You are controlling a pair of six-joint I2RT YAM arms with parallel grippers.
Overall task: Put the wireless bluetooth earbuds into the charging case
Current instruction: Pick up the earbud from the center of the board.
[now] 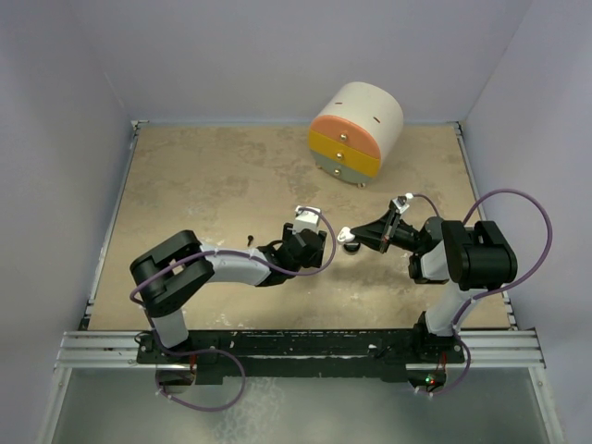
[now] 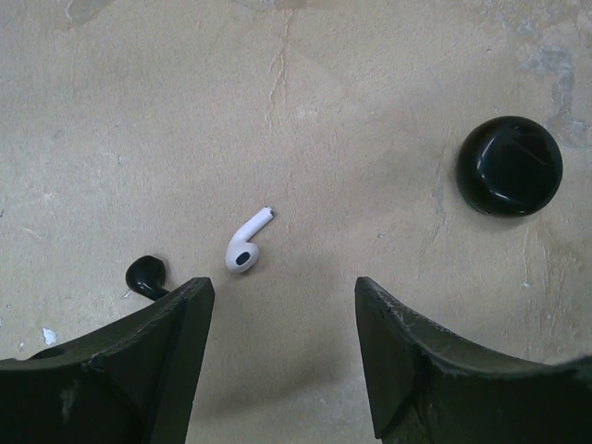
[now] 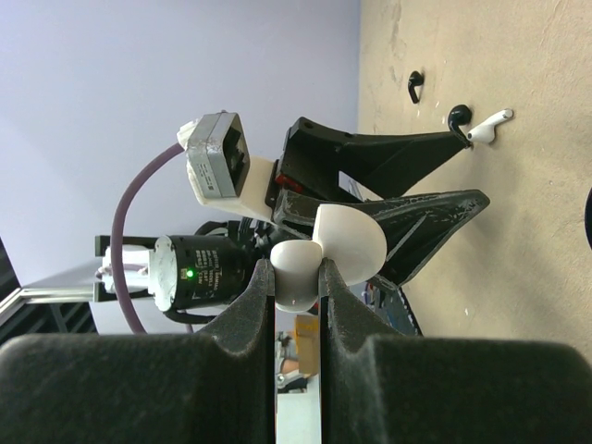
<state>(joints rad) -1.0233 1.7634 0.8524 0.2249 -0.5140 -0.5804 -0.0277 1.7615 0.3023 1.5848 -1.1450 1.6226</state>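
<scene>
My left gripper [image 2: 282, 289] hangs low over the table [image 2: 370, 74], jaws wide apart, with a white earbud [image 2: 248, 242] lying on its side just ahead of them. My right gripper [image 3: 296, 268] is clamped tight on the rounded white charging case, its lid open. The black charging case [image 2: 510, 166] sits apart from the loose bud, nearer my right gripper. Light, hard and glossy, the bud will likely skid or squirt free, so I'd pinch across its stem near the bulb.
</scene>
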